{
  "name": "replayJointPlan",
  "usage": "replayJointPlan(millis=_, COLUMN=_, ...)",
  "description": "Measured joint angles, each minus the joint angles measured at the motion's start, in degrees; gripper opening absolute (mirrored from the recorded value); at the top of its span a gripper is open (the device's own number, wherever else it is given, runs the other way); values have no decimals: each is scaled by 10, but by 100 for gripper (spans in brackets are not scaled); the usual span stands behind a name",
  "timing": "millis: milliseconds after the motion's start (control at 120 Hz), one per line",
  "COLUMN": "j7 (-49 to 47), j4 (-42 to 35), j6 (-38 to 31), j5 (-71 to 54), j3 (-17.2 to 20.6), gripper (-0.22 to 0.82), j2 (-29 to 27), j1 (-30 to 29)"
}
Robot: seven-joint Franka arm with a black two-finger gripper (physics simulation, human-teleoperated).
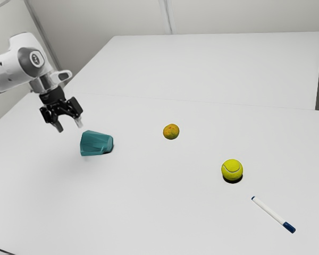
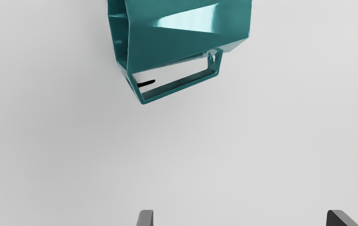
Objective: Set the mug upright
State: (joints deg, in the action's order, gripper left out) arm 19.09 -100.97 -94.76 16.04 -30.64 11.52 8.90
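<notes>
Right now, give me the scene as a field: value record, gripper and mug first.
gripper: open and empty, above the table
mug: teal, lying on its side
mug mouth: toward the exterior view's left
handle: wrist view, on the side toward the fingers
others: orange, tennis ball, marker
task: mug not yet upright

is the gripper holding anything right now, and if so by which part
Nothing is held: the gripper is open above the table, and the teal mug lies on its side, clear of both fingers.
</notes>
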Motion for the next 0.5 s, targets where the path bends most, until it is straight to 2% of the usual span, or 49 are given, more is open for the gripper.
replayJointPlan(millis=250, j7=97, j4=-10, j6=-93, j5=66, j3=0, gripper=60, j2=54, j1=-13)
replayJointPlan(millis=500, j7=178, j4=10, j6=-138, j5=138, j3=0, gripper=60, j2=97, j1=-36)
